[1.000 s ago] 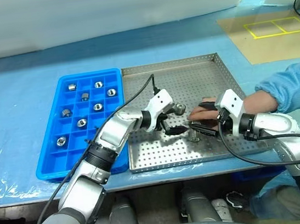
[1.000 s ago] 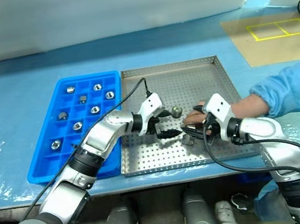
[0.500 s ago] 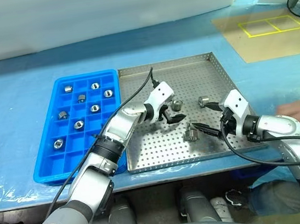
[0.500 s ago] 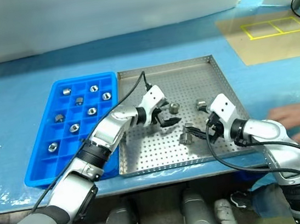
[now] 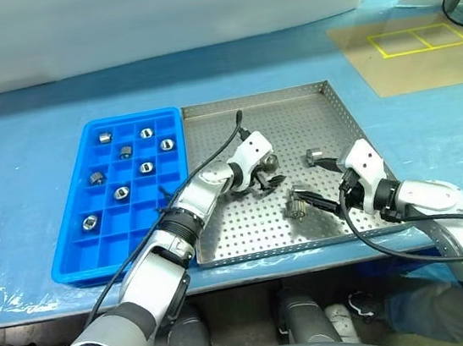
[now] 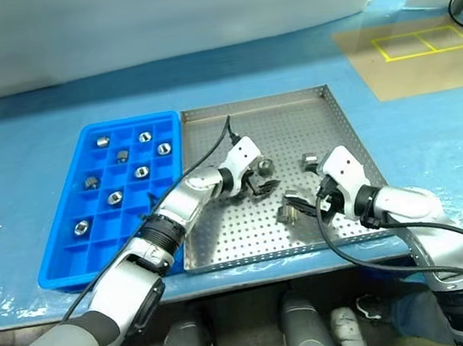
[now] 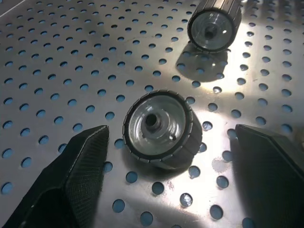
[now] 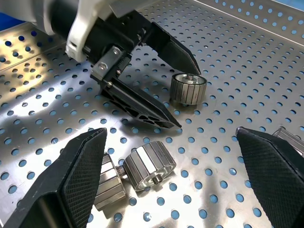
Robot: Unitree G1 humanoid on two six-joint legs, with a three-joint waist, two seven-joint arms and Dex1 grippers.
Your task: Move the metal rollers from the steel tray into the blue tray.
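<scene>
The steel tray (image 5: 293, 122) lies in the middle, with the blue tray (image 5: 150, 235) against its left side. Several metal rollers (image 5: 120, 191) sit in the blue tray's compartments. My left gripper (image 5: 267, 174) is open low over the steel tray, its fingers (image 7: 80, 166) either side of one roller (image 7: 161, 128) lying on its side, not touching it. A second roller (image 7: 214, 26) lies just beyond. My right gripper (image 8: 171, 134) is open, and two rollers (image 8: 147, 172) lie side by side between its fingers (image 8: 80, 166). Another roller (image 5: 315, 156) lies further back.
A blue sheet (image 5: 26, 166) covers the table around both trays. A tan mat with a yellow square outline (image 5: 415, 42) lies at the far right. A white board (image 5: 152, 21) stands along the back edge.
A person's hand that was reaching into the steel tray by my right gripper has gone off to the right. My left gripper moved forward and down to straddle a roller. The right gripper stayed put.
</scene>
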